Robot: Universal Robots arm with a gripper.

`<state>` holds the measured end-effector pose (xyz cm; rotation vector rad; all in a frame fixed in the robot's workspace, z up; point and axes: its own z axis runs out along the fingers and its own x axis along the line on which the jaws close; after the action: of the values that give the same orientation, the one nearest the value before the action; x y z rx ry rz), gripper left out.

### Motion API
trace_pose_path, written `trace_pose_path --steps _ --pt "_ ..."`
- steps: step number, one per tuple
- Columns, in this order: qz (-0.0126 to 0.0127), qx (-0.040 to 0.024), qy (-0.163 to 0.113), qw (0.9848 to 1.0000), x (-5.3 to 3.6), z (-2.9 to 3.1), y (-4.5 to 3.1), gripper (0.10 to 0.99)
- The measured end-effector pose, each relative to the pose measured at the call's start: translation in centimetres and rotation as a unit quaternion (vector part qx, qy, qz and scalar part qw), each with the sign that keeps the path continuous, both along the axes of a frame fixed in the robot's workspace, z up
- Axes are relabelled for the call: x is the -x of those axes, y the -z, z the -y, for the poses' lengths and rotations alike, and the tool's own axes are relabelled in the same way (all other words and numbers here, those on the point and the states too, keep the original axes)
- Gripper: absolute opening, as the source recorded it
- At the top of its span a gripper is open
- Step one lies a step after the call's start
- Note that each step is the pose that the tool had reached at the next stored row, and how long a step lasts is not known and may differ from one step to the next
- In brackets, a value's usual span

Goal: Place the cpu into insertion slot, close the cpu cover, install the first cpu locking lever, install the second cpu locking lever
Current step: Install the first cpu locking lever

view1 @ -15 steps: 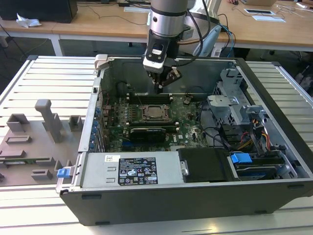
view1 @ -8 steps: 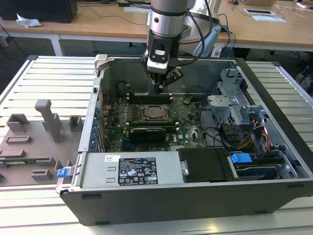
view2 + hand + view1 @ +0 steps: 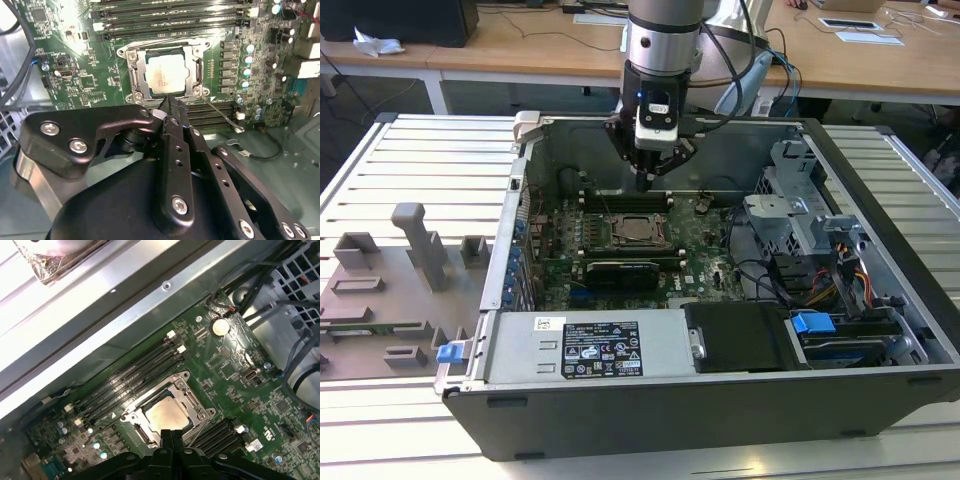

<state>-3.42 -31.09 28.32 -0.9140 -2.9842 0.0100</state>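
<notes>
The cpu (image 3: 167,74) lies flat in the insertion slot (image 3: 131,59), its pale metal top showing through the window of the cpu cover (image 3: 139,82), which lies down over it. In the first wrist view the cpu (image 3: 166,416) sits framed by the cpu cover (image 3: 196,409). A thin wire lever (image 3: 220,113) angles away from the socket's corner. My gripper (image 3: 168,106) hangs just above the socket's edge, shut, with nothing between its fingers. In the exterior view the gripper (image 3: 645,182) hovers over the socket (image 3: 633,230) inside the open computer case.
Long black memory slots (image 3: 175,25) flank the socket. A grey power supply (image 3: 590,345), a drive cage (image 3: 800,200) and cables (image 3: 770,275) stand inside the case walls (image 3: 520,200). Grey fixtures (image 3: 415,240) stand on the table at the exterior view's left.
</notes>
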Motion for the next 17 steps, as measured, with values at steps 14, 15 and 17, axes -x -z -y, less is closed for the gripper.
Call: trace_pose_path --steps 14,15,17 --pt "0.0 0.0 -0.098 0.9952 0.0 0.0 0.0 0.106" --pt "0.0 0.0 -0.106 0.9943 0.0 0.0 0.0 0.106" --pt "0.0 0.0 -0.115 0.9934 0.0 0.0 0.0 0.106"
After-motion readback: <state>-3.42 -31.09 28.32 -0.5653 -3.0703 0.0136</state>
